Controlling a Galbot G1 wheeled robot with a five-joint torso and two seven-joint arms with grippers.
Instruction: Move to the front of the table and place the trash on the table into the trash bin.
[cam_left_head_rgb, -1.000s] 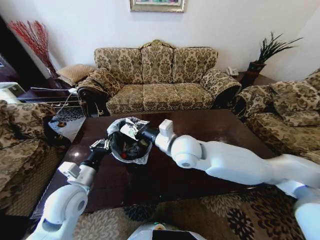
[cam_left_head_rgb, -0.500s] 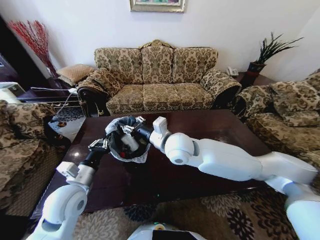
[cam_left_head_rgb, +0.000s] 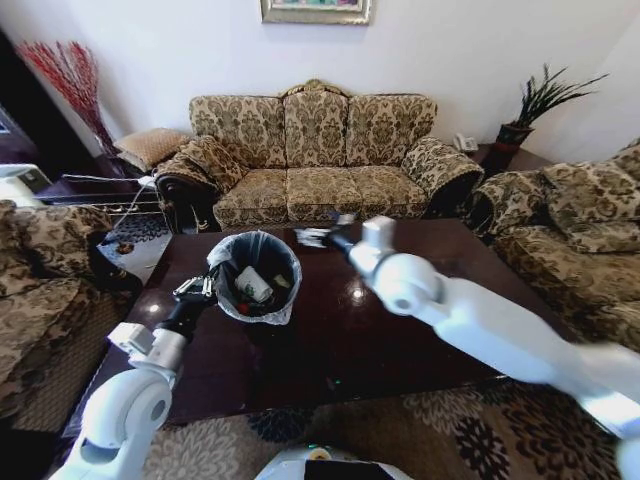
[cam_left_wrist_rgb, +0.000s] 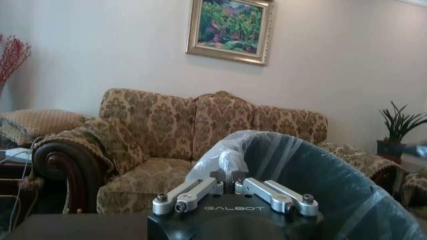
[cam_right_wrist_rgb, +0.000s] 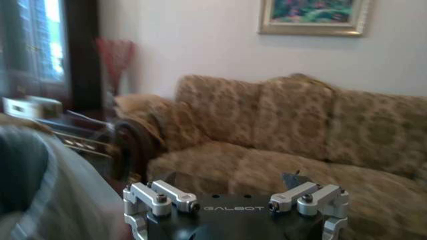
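Dark table before patterned sofa. Trash bin on table, litter inside. Left gripper pinched on bin's bag rim. Right gripper just beside bin, fingers spread, empty.

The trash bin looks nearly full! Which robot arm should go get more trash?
Probably the right. The right gripper is open, free and above the table. The left gripper is shut on the trash bin rim, steadying it.
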